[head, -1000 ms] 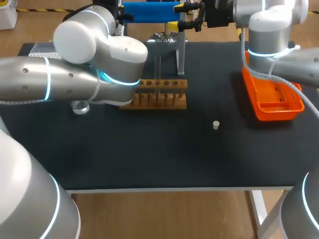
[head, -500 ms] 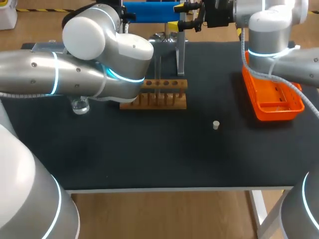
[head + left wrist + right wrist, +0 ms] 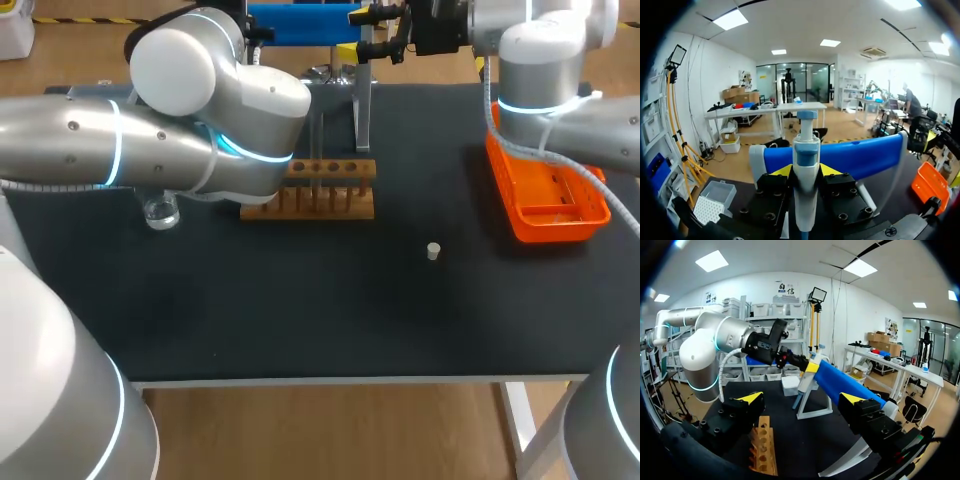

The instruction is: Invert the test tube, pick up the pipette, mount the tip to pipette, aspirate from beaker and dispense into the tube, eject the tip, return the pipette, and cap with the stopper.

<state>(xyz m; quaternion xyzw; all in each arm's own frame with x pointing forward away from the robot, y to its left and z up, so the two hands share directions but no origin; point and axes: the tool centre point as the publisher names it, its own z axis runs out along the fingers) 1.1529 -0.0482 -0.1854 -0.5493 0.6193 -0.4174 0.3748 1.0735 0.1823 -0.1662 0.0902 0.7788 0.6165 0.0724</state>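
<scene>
Two arms over the dark table (image 3: 300, 310). Left gripper (image 3: 806, 172) clenched on the pipette (image 3: 806, 150), a yellow tip pressed to each side of its white body. The pipette sits at the top of the white stand (image 3: 812, 407), which is at 12 o'clock from the wooden rack (image 3: 330, 190). Right gripper (image 3: 802, 400) released, fingers wide apart, the rack's end below it. Stopper (image 3: 433, 251) lies alone at 4 o'clock from the rack. Beaker (image 3: 160, 213) at 9 o'clock, by the left arm. Orange tray (image 3: 550, 215) at 3 o'clock.
</scene>
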